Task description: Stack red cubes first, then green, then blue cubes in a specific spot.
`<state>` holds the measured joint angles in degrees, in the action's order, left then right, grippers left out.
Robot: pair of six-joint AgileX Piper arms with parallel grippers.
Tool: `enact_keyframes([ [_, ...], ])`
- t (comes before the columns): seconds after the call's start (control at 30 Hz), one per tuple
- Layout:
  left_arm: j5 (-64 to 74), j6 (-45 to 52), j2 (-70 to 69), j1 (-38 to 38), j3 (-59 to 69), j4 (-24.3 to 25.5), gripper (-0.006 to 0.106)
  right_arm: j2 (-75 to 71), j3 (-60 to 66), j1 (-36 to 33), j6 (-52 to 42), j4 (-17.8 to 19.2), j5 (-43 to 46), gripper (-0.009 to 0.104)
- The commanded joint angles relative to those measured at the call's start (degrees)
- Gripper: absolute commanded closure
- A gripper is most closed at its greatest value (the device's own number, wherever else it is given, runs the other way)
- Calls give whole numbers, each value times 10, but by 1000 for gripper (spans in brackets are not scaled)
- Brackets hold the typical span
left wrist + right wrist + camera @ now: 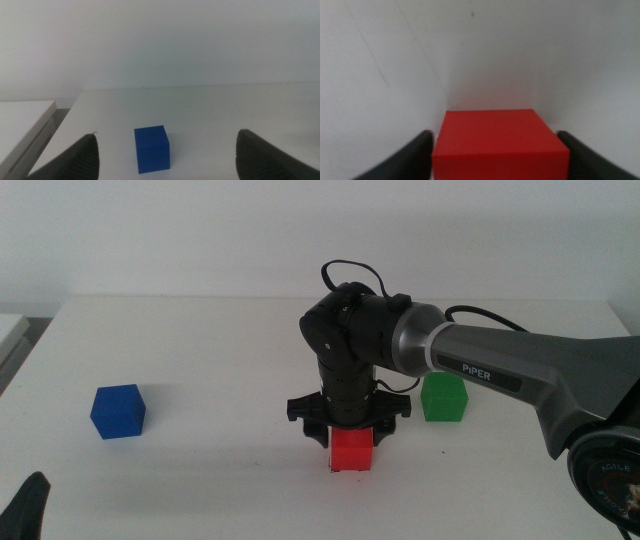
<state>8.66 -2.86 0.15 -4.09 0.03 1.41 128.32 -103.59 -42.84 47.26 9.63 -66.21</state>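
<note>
Right claw point(350, 442) low over worktop point(220, 470), jaws spread either side of red cube point(352, 450), not visibly touching. Cube likely light, rigid, matte; grip opposite flat faces. Green cube point(444, 397) just beside; blue cube point(118, 411) ahead of spread left claw point(165, 155).

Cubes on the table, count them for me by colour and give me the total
Red cube: 1, between the jaws of the right tool
Green cube: 1
Blue cube: 1, in front of the left tool
Total: 3
</note>
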Motion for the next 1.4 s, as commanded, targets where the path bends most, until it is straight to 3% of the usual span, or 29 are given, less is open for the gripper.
enact_keyframes([
  [0.0, -8, -2, -1, 1, 0, 1, 7, 0, -4, -1, -13, 2, -1, 31],
  [0.1, -8, -2, -1, 1, 0, 1, 7, -4, -4, -4, -21, 2, -2, 9],
  [0.17, -8, -2, -1, 1, 0, 1, 7, -27, -4, -8, -34, 4, -5, 2],
  [0.33, -8, -2, -1, 1, 0, 1, 7, -127, -4, 3, -82, 34, -16, 2],
  [0.6, -8, -2, -1, 1, 0, 1, 7, -159, 19, 125, -139, 31, -38, 2],
  [0.8, -8, -2, -1, 1, 0, 1, 7, -159, 103, 177, -158, 14, 63, 2],
  [0.93, -8, -2, -1, 1, 0, 1, 7, -151, 132, 191, -158, 17, 112, 2],
  [1.37, -8, -2, -1, 1, 0, 1, 7, -85, 133, 194, -158, 21, 142, 2],
])
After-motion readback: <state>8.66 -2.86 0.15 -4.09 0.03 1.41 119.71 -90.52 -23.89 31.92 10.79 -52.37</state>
